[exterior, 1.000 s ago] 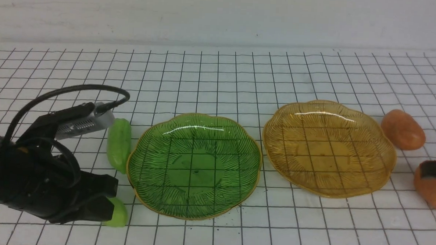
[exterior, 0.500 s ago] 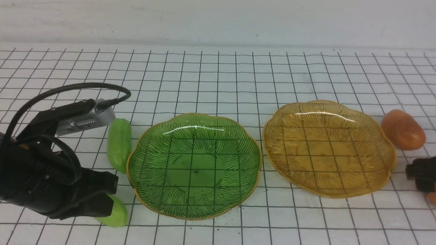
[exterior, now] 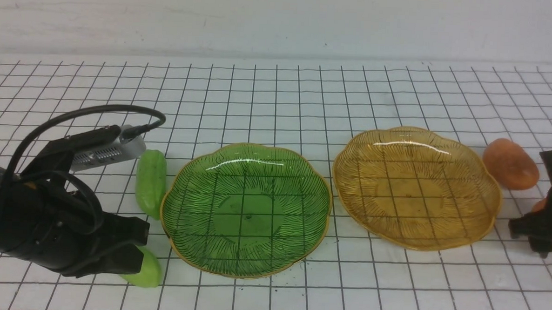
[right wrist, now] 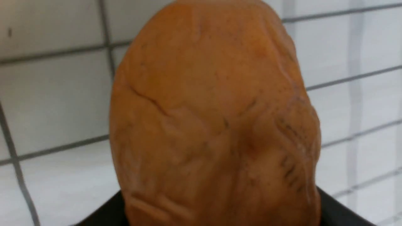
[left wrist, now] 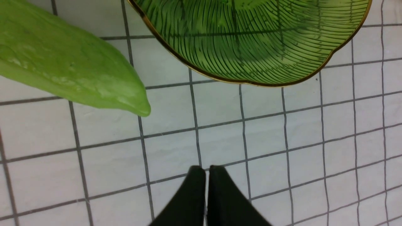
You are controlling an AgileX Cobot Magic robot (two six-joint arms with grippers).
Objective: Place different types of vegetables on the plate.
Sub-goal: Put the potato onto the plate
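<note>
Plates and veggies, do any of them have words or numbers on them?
None to read: the green plate, amber plate, far pod, near pod, far potato and near potato bear no writing.
Tiny marks on the left arm's silver camera box are too small to read.

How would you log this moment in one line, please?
left gripper: shut, empty, near cucumber | right gripper: holding potato | green plate, yellow plate: empty

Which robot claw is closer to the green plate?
Left. The left gripper sits just beside the near-left rim of the green plate. The right gripper, holding a potato, is far off past the yellow plate.
</note>
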